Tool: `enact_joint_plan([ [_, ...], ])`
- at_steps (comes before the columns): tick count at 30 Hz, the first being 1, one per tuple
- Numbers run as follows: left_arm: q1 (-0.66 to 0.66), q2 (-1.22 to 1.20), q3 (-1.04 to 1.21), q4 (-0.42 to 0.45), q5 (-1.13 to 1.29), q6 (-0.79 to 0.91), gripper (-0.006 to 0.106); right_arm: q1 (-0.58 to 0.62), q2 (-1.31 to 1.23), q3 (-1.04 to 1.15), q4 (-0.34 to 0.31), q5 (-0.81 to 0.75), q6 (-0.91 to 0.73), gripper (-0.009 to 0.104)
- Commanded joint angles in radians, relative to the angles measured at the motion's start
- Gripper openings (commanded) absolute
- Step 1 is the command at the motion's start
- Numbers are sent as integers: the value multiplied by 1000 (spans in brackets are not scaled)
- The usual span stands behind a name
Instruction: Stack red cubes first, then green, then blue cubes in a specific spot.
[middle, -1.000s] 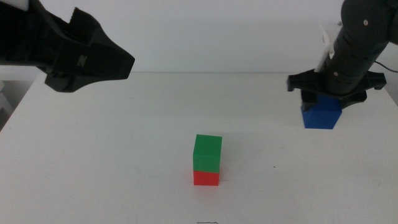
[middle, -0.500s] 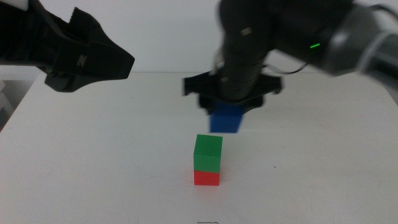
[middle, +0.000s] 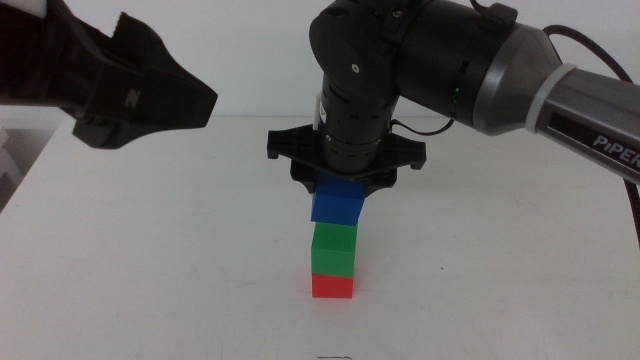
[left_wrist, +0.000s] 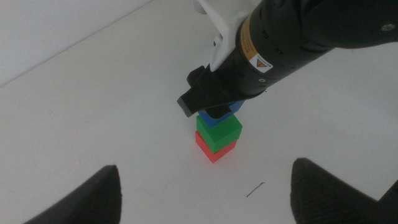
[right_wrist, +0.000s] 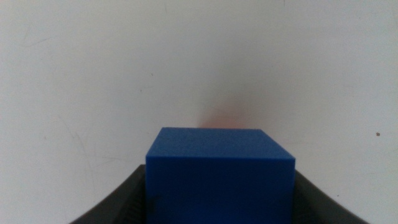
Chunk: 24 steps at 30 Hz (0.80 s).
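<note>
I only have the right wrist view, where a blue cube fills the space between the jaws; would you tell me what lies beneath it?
Observer: In the middle view the blue cube, gripped by the right end effector, is directly over a green cube that sits on a red cube.
Operator: Is it resting on the green one?
Observer: Their edges nearly meet, but I cannot tell whether they touch. Their sides line up closely.
Operator: And where is the other arm?
Observer: The left end effector hangs raised off to the left of the cubes, jaws open and holding nothing.
</note>
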Motion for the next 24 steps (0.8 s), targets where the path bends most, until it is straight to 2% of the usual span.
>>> enact_joint_plan([
  [1,-2,-14,-26,-15,-56,-5,93,-3,-54,-35,-29,64,4,-1],
  [24,-2,-14,-26,-13,-56,-5,93,-2,-10,-35,-46,64,-27,-1],
])
